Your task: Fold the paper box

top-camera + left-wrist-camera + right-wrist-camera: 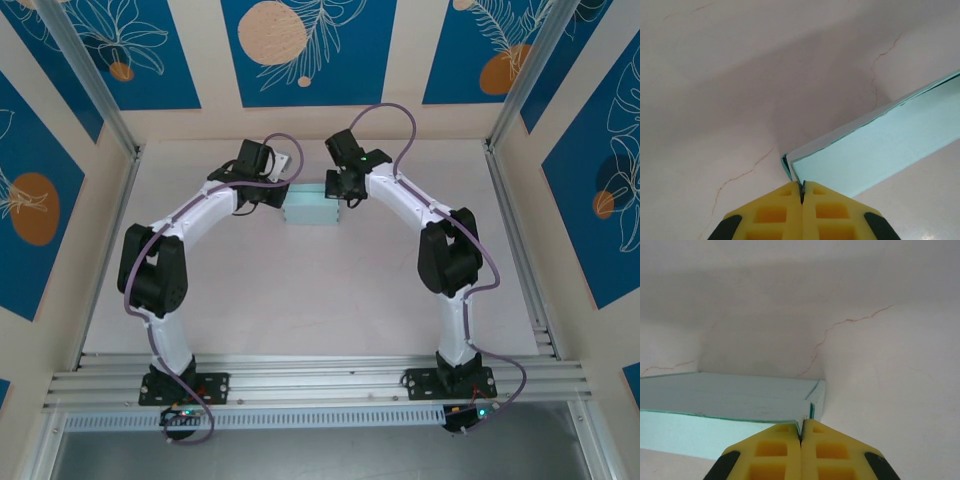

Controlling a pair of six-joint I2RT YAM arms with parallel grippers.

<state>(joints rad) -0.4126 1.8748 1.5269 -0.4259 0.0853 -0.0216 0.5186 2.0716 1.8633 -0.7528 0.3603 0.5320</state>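
The paper box (312,208) is a small pale light-blue card box, standing at the far middle of the table between my two grippers. My left gripper (283,192) is at its left end. In the left wrist view the yellow fingertips (790,192) are shut, with a thin edge of the box's (880,145) corner wall pinched between them. My right gripper (343,190) is at the box's right end. Its yellow fingertips (812,429) are also shut, on the card edge at the far right corner of the box (730,397).
The pale pink tabletop (310,300) has thin cracks and lies open between the arms and the box. Aluminium rails (320,385) run along the near edge, and uprights (515,110) stand at the back corners. Blue-patterned walls surround the table.
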